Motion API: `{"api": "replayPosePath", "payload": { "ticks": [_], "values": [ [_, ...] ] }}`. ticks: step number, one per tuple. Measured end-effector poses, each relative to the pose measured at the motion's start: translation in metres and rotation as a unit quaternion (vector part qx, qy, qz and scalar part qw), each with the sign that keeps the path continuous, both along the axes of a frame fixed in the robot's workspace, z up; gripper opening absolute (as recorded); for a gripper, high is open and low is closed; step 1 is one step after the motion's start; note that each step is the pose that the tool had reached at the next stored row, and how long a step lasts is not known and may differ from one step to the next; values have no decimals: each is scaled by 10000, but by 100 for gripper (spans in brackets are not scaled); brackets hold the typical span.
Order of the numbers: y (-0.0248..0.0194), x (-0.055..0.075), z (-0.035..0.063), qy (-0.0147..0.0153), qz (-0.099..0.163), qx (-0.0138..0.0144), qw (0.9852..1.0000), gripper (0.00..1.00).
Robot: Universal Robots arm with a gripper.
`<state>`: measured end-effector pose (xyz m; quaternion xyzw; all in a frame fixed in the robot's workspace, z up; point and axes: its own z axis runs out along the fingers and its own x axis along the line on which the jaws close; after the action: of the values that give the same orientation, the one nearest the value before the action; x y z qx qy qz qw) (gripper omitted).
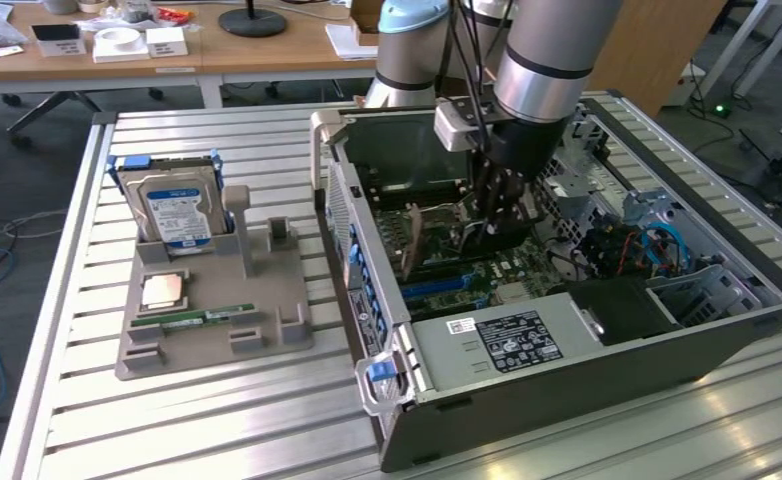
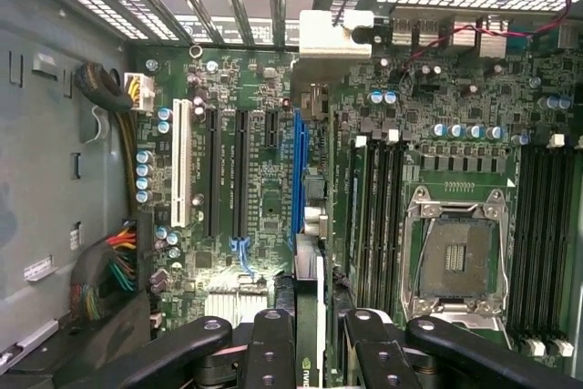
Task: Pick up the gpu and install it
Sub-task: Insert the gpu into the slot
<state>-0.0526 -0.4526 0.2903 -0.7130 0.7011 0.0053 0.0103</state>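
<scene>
My gripper [image 1: 498, 215] reaches down into the open computer case [image 1: 391, 300], over the motherboard. It is shut on the gpu [image 2: 308, 289], a thin card seen edge-on between the black fingers [image 2: 271, 343] in the wrist view, with a green logo on its edge. The card hangs in line with the long blue slot [image 2: 297, 170] and just above the board. In the exterior view the gpu [image 1: 422, 235] shows as a brownish board beside the fingers, standing upright.
A grey holder [image 1: 211, 330] on the slatted table carries a silver hard drive [image 1: 175, 212], a processor chip [image 1: 164, 290] and a green memory stick [image 1: 211, 316]. Inside the case are the processor socket [image 2: 455, 257], memory slots [image 2: 378, 216] and cable bundles [image 2: 105, 271].
</scene>
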Motion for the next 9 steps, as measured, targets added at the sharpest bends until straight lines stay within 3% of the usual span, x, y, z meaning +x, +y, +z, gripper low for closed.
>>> {"api": "replayPosePath", "payload": {
  "ticks": [9],
  "values": [
    [-9, -28, -1, 0, 2, 0, 10000, 26]
  ]
}}
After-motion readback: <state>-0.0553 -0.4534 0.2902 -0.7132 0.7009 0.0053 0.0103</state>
